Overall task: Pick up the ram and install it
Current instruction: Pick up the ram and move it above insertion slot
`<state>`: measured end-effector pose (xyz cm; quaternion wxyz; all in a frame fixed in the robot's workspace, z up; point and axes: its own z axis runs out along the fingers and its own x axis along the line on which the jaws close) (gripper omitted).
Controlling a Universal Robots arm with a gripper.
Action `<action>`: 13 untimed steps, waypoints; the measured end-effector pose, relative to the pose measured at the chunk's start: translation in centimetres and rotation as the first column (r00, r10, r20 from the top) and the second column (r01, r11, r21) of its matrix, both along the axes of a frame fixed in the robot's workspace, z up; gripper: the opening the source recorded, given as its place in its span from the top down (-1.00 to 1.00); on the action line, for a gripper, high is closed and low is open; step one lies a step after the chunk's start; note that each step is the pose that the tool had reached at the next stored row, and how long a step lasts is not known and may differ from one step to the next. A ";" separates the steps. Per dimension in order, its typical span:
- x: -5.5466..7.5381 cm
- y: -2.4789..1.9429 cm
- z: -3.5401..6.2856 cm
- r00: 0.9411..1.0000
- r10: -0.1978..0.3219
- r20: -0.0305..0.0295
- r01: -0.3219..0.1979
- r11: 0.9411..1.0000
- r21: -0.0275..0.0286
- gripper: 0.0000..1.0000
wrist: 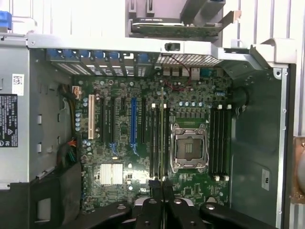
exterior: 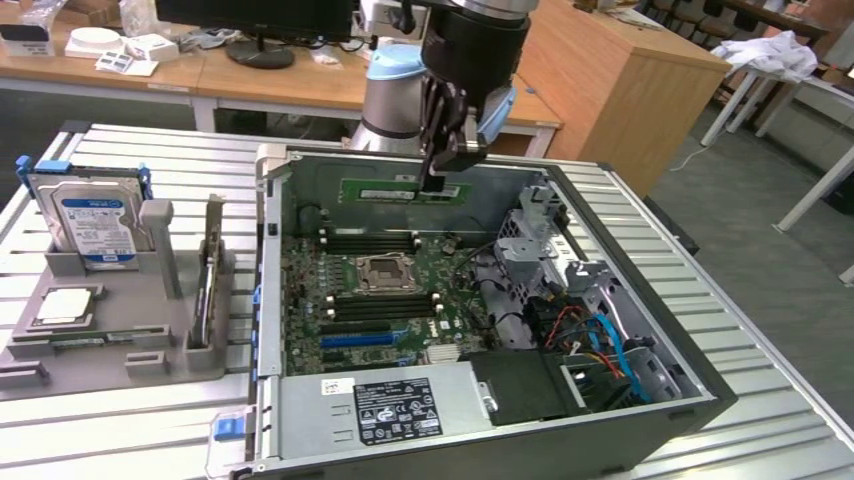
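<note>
I hold the ram [exterior: 387, 188] above the open case [exterior: 601, 440], claw [exterior: 434, 183] clamped on it; seating needs square alignment with a memory slot [wrist: 155, 143]

Bright, even room light w/ soft shadows in PC case [exterior: 307, 185].

My hand [exterior: 437, 178] hangs over the open case [exterior: 694, 400], gripping the ram [exterior: 387, 189] above the motherboard [exterior: 334, 295]. The CPU socket [exterior: 386, 270] sits mid-board. At the exterior view's left of the case, the hard drive [exterior: 91, 215] stands in a holder [exterior: 120, 360] on the worktop [exterior: 107, 430].
</note>
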<state>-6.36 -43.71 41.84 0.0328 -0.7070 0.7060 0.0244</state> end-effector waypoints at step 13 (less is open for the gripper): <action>0.0 0.43 -0.49 1.000 0.000 0.000 0.000 1.000 0.003 0.77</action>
